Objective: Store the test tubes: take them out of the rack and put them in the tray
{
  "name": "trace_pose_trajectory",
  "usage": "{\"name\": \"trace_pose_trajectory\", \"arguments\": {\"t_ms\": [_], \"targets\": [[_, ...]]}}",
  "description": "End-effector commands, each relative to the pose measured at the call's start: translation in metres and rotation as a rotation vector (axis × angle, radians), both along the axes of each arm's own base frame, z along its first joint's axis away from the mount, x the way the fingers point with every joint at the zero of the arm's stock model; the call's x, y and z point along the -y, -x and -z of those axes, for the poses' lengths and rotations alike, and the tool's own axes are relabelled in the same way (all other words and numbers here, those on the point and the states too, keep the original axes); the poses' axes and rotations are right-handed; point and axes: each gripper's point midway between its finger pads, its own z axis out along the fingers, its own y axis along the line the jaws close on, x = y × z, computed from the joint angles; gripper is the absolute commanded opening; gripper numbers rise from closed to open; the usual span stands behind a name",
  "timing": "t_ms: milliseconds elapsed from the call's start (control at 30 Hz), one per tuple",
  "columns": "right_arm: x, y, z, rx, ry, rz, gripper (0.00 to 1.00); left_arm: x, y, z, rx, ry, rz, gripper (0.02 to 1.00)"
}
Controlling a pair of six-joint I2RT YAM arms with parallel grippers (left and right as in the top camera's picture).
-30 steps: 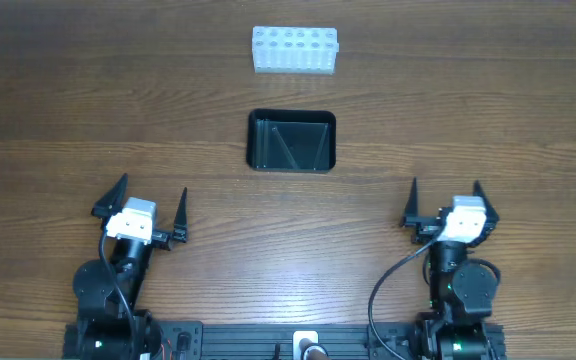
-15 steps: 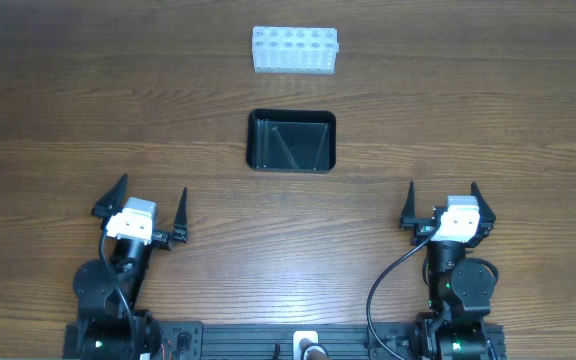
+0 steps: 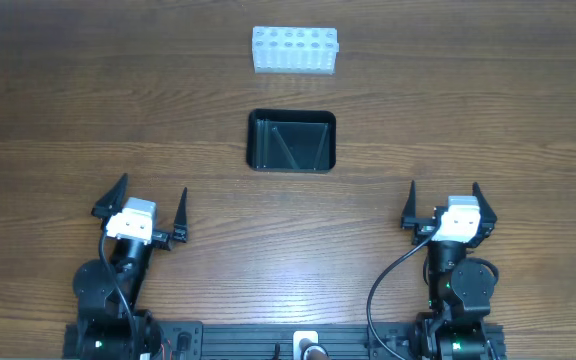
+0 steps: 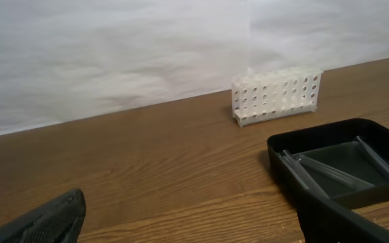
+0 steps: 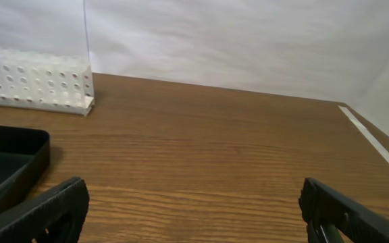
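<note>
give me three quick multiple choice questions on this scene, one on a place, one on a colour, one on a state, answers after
1. Where is the tray relative to the rack?
A. between the rack and the left arm and right arm
B. beyond the rack
C. on top of the rack

2. What colour is the tray?
A. white
B. black
C. red

3. How do both arms' jaws stand?
A. shut on a tube
B. shut, empty
C. open, empty

Answers: 1 A, the top view shows the tray lying nearer the arms than the rack; 2 B, its walls are black; 3 C, the jaws are spread with nothing between them.
</note>
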Motion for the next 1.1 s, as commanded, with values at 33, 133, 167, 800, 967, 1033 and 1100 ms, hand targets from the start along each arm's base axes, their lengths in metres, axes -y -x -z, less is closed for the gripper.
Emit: {"name": "trace_pose_trajectory", "arguments": {"t_ms": [33, 133, 167, 800, 967, 1033, 1100], "targets": [[0.01, 0.001, 0.001, 0.004, -0.016, 0.055, 0.989, 0.001, 0.0, 0.001, 0.005, -0.01, 0.009, 0.998], [0.01, 0.001, 0.001, 0.002, -0.016, 0.056, 0.993, 0.001, 0.0, 0.001, 0.005, -0.01, 0.009, 1.0], [0.011, 0.001, 0.001, 0.003, -0.016, 0.061, 0.993, 0.001, 0.0, 0.001, 0.005, -0.01, 0.009, 1.0], [0.023, 0.004, -0.001, 0.019, -0.049, 0.138, 0.993, 0.001, 0.0, 0.001, 0.005, -0.01, 0.009, 1.0], [0.023, 0.004, -0.001, 0.019, -0.049, 0.138, 0.991, 0.001, 0.0, 0.001, 0.005, -0.01, 0.009, 1.0], [0.023, 0.004, -0.001, 0.019, -0.049, 0.138, 0.991, 0.001, 0.0, 0.001, 0.005, -0.01, 0.009, 1.0], [0.023, 0.004, -0.001, 0.019, -0.049, 0.138, 0.993, 0.001, 0.0, 0.001, 0.005, -0.01, 0.009, 1.0]]}}
